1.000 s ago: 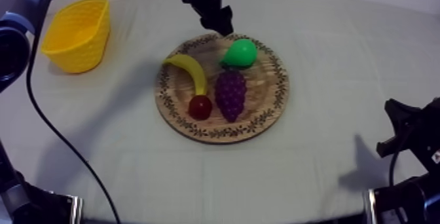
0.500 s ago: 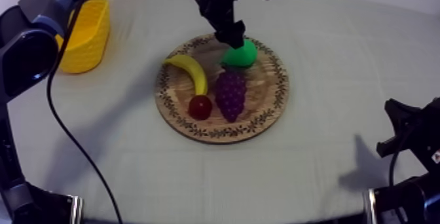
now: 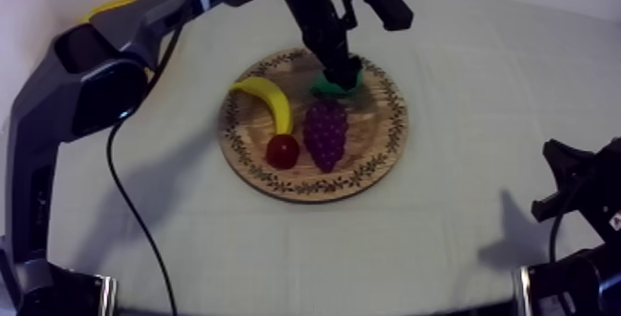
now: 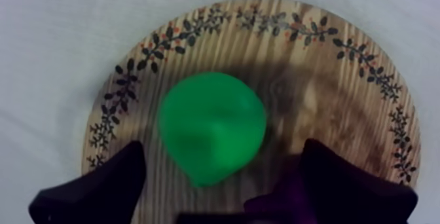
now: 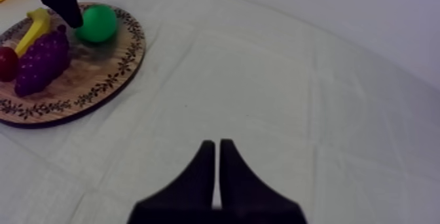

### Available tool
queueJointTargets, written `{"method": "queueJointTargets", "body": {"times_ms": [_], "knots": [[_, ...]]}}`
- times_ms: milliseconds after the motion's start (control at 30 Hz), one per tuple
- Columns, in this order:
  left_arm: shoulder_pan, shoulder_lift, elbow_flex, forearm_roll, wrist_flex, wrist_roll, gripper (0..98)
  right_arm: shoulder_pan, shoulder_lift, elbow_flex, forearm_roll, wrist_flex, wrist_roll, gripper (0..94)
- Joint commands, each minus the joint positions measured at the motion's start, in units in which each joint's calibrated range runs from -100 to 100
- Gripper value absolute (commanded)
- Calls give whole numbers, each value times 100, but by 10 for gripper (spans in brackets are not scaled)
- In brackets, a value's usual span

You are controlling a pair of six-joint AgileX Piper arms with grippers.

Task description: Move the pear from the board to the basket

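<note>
Straddling the pear (image 4: pixel 213 125) with both fingers spread and nothing yet held, the left gripper (image 3: pixel 342 68) hangs over the upper middle of the top view. Pear: green, lying on the far part of the wooden board (image 3: pixel 379 167), just above the grapes (image 3: pixel 325 133) and close to the patterned rim. Orientation, as judged from the left wrist view: long axis runs between the two fingers, narrow end tapering back toward the gripper's palm, broad end toward the rim; tilt off the board cannot be told. Step in hand: the grasp. Done well, it calls for settling lower until the pads bracket the broad belly evenly, closing across the short axis, then lifting straight up so the grapes are not nudged. Other board items: banana (image 3: pixel 268 101) at left, small red fruit (image 3: pixel 283 150) below it. Yellow basket (image 3: pixel 109 6): upper left, largely behind the arm, well apart from the board. Right gripper (image 5: pixel 217 158): fingers pressed together on nothing, over bare cloth.
</note>
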Motion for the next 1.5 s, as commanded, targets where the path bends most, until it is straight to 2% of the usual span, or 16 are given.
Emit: {"method": "queueJointTargets", "body": {"times_ms": [0,467,933,1200,1467], "knots": [[1,148,-118,-3,36,10,878,0,-4,0,-1,1,-1,4],[44,884,-864,-71,183,148,794,0,-4,0,-1,1,-1,4],[17,973,-848,-84,-11,350,483,0,-4,0,-1,1,-1,4],[89,563,-467,-97,-173,374,458,0,-4,0,-1,1,-1,4],[145,-687,530,-136,-265,435,464,0,-4,0,-1,1,-1,4]]}}
